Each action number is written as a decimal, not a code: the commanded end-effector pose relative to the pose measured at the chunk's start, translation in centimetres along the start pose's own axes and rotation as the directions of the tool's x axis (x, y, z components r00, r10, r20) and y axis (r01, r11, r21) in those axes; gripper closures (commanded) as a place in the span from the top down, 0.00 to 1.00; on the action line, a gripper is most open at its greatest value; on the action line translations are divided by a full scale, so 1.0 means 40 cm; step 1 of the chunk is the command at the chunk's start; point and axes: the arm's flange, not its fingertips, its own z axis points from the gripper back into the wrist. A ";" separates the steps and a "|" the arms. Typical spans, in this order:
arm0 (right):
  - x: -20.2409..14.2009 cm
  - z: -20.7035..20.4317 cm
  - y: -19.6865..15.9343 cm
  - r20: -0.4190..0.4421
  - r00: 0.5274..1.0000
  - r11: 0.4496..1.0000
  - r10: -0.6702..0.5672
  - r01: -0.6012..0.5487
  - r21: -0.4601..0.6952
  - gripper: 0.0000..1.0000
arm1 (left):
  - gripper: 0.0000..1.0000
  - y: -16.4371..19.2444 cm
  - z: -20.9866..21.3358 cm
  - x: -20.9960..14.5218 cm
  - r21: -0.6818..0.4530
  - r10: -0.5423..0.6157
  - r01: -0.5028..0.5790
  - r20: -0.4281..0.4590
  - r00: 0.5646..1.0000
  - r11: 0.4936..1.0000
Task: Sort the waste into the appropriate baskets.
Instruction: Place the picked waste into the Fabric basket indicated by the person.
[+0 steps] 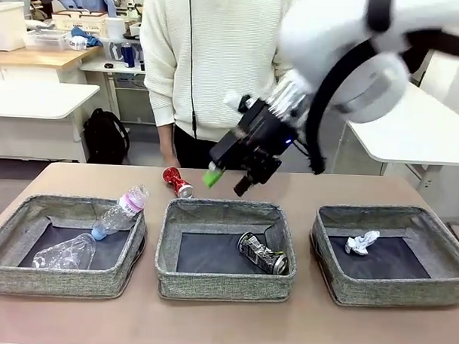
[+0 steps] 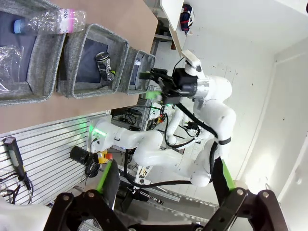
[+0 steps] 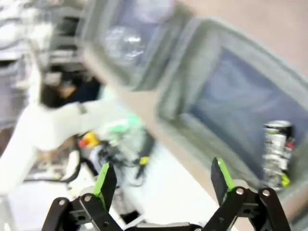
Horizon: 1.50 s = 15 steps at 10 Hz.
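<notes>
One black can (image 1: 263, 253) binned, right gripper (image 1: 228, 181) open — empty

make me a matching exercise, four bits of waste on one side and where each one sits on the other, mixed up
Things:
1. crushed black can
2. crumpled white paper
3. crushed red can
4. small clear bottle with pink label

Places:
A. on the bare table behind the baskets
B. leaning over the far right corner of the left basket
C. on the floor of the middle basket
D. on the floor of the right basket

Pairs: 1-C, 2-D, 3-A, 4-B
</notes>
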 end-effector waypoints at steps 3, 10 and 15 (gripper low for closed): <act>-0.245 0.197 -0.155 0.159 0.886 0.779 -0.435 0.282 0.559 1.00 | 1.00 -0.004 0.000 -0.002 -0.016 -0.018 0.018 0.002 1.000 1.000; -0.695 0.414 -0.570 0.228 0.822 0.753 -0.521 0.317 0.577 1.00 | 1.00 -0.004 0.000 -0.002 -0.016 -0.018 0.018 0.002 1.000 1.000; -0.572 0.494 -0.441 0.279 0.826 0.726 -0.490 0.209 0.655 1.00 | 1.00 -0.004 0.000 -0.002 -0.016 -0.018 0.018 0.002 1.000 1.000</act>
